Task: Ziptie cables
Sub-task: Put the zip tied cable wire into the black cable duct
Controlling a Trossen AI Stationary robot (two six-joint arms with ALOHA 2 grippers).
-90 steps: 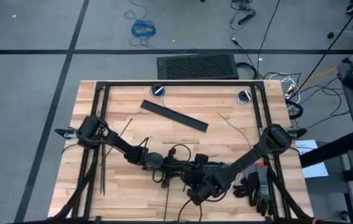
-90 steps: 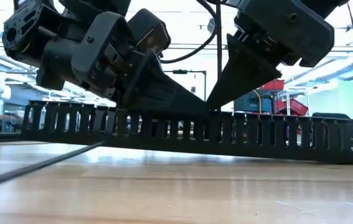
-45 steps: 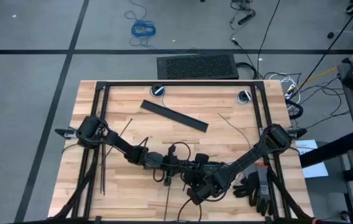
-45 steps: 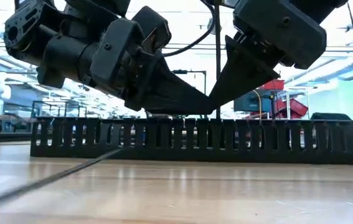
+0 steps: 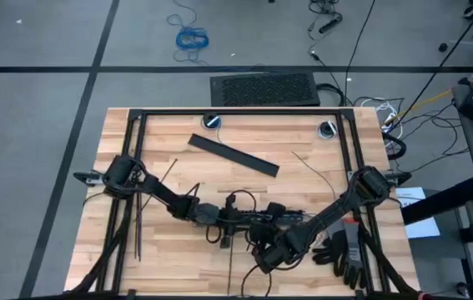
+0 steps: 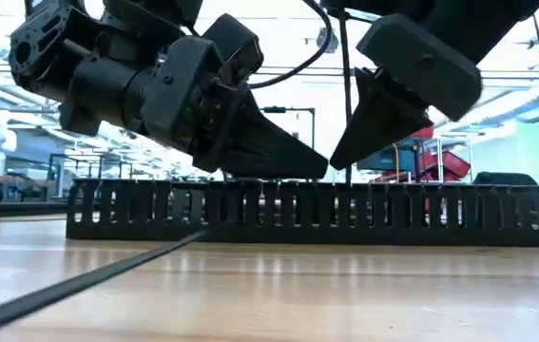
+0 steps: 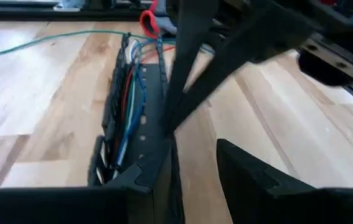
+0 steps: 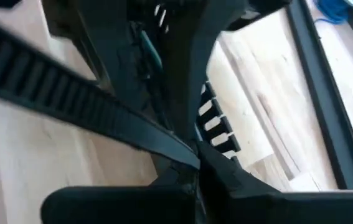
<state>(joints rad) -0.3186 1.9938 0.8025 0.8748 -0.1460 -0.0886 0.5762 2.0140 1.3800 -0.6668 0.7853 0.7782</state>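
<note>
Jaws: left gripper (image 6: 293, 169) appearing apart, pressing the slotted bar (image 6: 440, 211) near table centre; right gripper (image 6: 350, 152) undeterminable. Cables (image 7: 129, 99) lying inside the bar. Zipties (image 5: 136, 221) waiting far left. Step: probably steadying; next calls for closing the ziptie round the bar.

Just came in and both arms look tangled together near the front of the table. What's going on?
Both arms meet over the slotted bar near the table's front edge. The left gripper and right gripper hover at its top edge, tips close together. The cables lie inside the bar's channel. Spare zipties rest on the table by the left arm's base; no tie is visibly fastened yet.
</note>
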